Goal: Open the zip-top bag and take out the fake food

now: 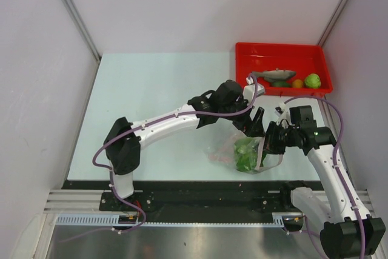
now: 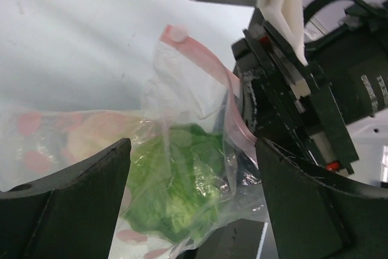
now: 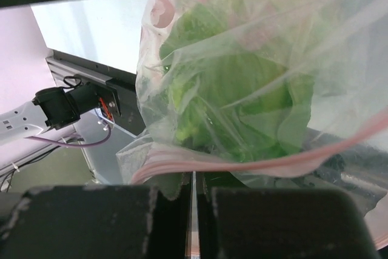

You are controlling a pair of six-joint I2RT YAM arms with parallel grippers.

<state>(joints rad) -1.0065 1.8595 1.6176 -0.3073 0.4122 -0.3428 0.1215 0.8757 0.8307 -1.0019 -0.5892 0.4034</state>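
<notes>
The clear zip-top bag point(image 1: 225, 150) lies on the table with the leafy green lettuce piece point(image 1: 245, 153) inside. My right gripper point(image 1: 267, 141) is shut on the bag's mouth; in the right wrist view its jaws point(image 3: 194, 189) pinch the plastic at the pinkish zip strip point(image 3: 254, 162), with the lettuce point(image 3: 242, 89) just beyond. My left gripper point(image 1: 253, 124) is open above the bag. In the left wrist view it point(image 2: 193, 150) straddles the lettuce point(image 2: 176, 180) without touching. The grey fish point(image 1: 276, 76), orange fruit point(image 1: 297, 83) and light green fruit point(image 1: 313, 80) lie in the red tray point(image 1: 279, 47).
The red tray sits at the table's far right corner, beside the right wall. The table's front edge and a black rail point(image 1: 200, 189) run just below the bag. Both arms crowd together over the bag.
</notes>
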